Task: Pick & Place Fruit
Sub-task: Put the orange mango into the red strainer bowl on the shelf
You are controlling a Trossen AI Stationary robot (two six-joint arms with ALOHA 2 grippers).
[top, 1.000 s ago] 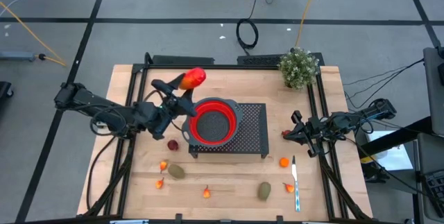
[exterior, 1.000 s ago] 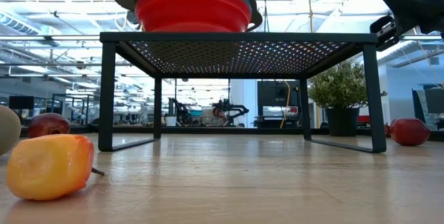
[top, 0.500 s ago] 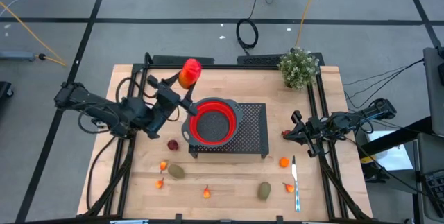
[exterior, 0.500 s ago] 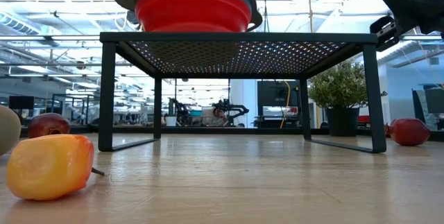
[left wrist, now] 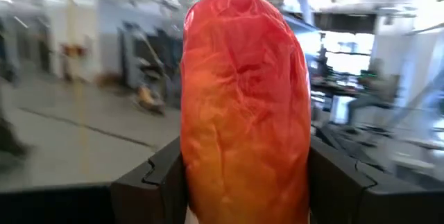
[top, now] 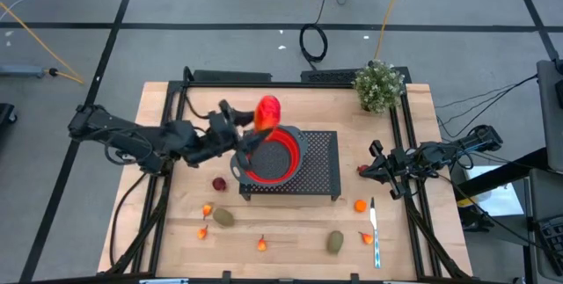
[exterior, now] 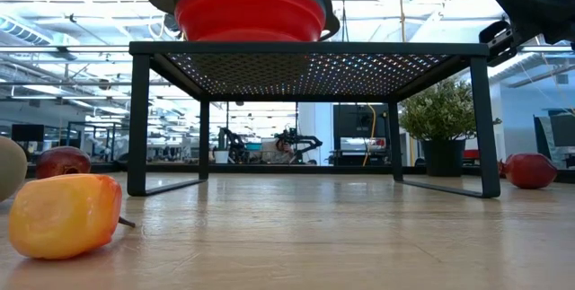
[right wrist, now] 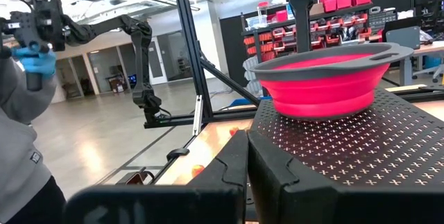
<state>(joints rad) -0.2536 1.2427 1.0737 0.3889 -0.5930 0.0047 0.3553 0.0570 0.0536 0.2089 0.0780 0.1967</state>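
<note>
The fruit in hand is a long orange-red piece (top: 268, 111), held in the air by my left gripper (top: 257, 124) over the far left rim of the red bowl (top: 268, 155). It fills the left wrist view (left wrist: 243, 106). The bowl stands on a black perforated rack (top: 317, 174). More fruit lies on the table: a dark red round one (top: 218, 183), two brownish-green ovals (top: 225, 218) (top: 335, 242) and small orange bits (top: 360, 205). My right gripper (top: 365, 170) waits shut right of the rack. My left gripper pinches the long fruit between its two fingers (left wrist: 156, 182), on its two long sides near the orange lower end (left wrist: 208, 189). The fingers come about level from the table's left. The fruit stands upright, red end up, lifted clear above the bowl's rim.
A potted plant (top: 378, 84) stands at the far right corner. A slim utensil with a light-blue handle (top: 375, 231) lies near the front right. A big orange piece (exterior: 65, 215) lies close to the low camera. A person with a blue glove (right wrist: 31, 61) shows beyond the table.
My left gripper has rolled its wrist and gone up, first toward the far edge, then toward the table's right, over the bowl's rim. The orange-red fruit stayed in its fingers and turned from lying sideways to standing upright.
</note>
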